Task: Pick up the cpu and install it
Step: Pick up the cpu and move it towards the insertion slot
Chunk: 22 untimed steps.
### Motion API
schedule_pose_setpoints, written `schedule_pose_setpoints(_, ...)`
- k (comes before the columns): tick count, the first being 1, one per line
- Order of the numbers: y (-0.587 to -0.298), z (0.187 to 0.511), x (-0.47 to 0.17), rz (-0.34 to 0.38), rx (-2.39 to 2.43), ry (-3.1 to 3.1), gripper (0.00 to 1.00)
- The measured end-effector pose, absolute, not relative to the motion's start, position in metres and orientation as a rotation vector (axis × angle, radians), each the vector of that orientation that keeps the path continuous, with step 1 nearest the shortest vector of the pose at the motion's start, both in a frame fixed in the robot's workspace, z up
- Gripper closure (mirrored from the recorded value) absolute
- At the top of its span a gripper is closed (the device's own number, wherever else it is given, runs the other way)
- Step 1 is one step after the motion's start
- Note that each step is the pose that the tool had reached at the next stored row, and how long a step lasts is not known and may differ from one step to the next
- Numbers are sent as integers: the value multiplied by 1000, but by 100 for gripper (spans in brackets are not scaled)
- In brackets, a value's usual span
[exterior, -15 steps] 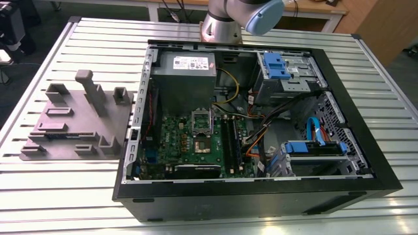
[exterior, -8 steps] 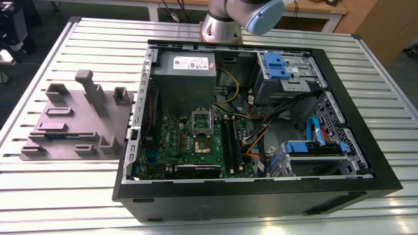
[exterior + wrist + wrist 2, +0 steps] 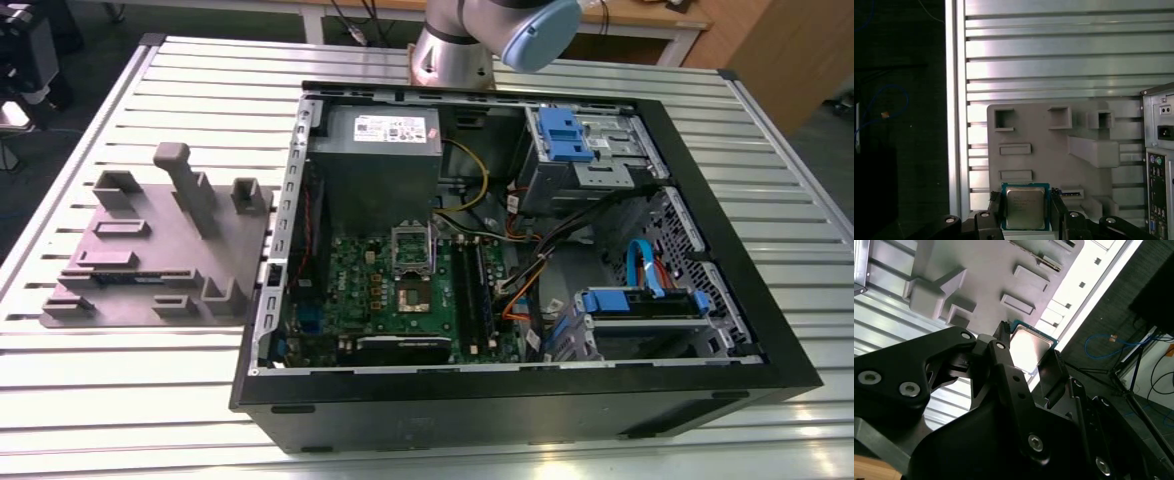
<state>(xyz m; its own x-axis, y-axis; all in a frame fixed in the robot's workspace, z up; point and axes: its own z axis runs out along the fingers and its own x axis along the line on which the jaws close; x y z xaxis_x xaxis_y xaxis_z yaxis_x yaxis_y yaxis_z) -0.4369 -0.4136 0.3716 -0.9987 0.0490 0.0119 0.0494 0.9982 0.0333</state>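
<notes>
The cpu [image 3: 1025, 207] is a small square chip with a shiny silver top and a green rim. It sits between the two black fingers [image 3: 994, 210] of my gripper [image 3: 1025, 212], which is shut on its opposite edges. In the second wrist view the cpu [image 3: 1029, 346] is held in my gripper [image 3: 1028, 347] well above the grey tray [image 3: 989, 275]. The tray [image 3: 1054, 150] lies far beneath the chip. In the exterior view the motherboard's socket [image 3: 410, 296] lies bare inside the open computer case [image 3: 747, 300], with its metal frame [image 3: 410, 243] flipped open.
The grey tray [image 3: 147, 250] with raised blocks and slots rests on the slatted metal table [image 3: 120, 400], at the exterior view's left of the case. A power-supply box [image 3: 380, 135], blue drive brackets [image 3: 561, 135] and loose cables [image 3: 534, 270] crowd the case. The arm's base [image 3: 454, 55] stands behind it.
</notes>
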Motion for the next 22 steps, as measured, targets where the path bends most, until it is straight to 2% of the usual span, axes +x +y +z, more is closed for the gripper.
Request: schedule_pose_setpoints(22,-414,372,-432,-53,-77,-3129,53)
